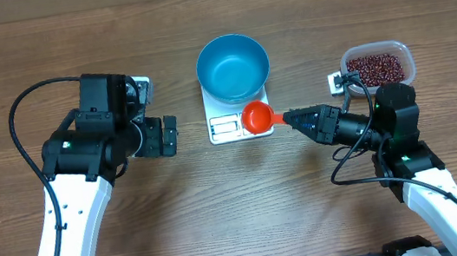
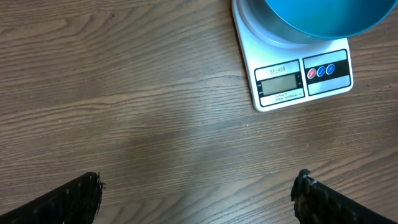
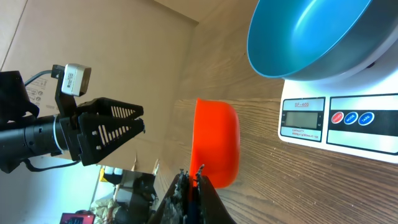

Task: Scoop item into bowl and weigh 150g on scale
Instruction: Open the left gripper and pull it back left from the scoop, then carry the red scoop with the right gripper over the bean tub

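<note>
While the left hand hangs spread over wood-grain table, right hand clamped on red scoop by scale

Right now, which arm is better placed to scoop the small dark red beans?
The right arm. The right tool is shut on the red-orange plastic scoop, and the clear plastic tub of small dark red-brown beans stands on its side. The left tool is open, empty and farther from them.
</note>
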Motion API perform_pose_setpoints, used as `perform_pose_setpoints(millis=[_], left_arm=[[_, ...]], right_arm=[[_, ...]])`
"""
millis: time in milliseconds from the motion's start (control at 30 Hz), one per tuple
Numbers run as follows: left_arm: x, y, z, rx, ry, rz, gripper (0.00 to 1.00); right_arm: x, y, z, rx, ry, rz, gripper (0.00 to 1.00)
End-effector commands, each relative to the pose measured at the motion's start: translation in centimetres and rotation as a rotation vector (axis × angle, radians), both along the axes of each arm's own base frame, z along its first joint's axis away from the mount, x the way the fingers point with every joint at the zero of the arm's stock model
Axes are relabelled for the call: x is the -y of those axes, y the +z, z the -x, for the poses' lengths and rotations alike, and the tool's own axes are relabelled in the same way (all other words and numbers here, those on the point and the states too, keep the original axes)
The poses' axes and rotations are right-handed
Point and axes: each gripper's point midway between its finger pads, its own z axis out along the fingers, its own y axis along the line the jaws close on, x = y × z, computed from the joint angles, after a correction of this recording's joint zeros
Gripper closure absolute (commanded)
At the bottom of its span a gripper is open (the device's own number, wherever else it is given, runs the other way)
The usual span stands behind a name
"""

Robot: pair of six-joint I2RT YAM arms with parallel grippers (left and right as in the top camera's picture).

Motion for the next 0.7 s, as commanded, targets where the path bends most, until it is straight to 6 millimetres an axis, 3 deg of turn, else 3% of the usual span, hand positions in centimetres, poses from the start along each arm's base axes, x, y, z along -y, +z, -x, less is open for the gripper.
perform_pose_setpoints(millis=[0, 667], left_arm=[[0.12, 0.5, 0.15, 0.015, -0.017, 0.008, 0.0], [0.12, 0.5, 0.15, 0.015, -0.017, 0.008, 0.01]], right_arm=[[-0.06, 0.97, -0.48, 0.033, -0.003, 0.003, 0.96], [0.17, 0.86, -0.84, 0.037, -0.026, 0.013, 0.96]])
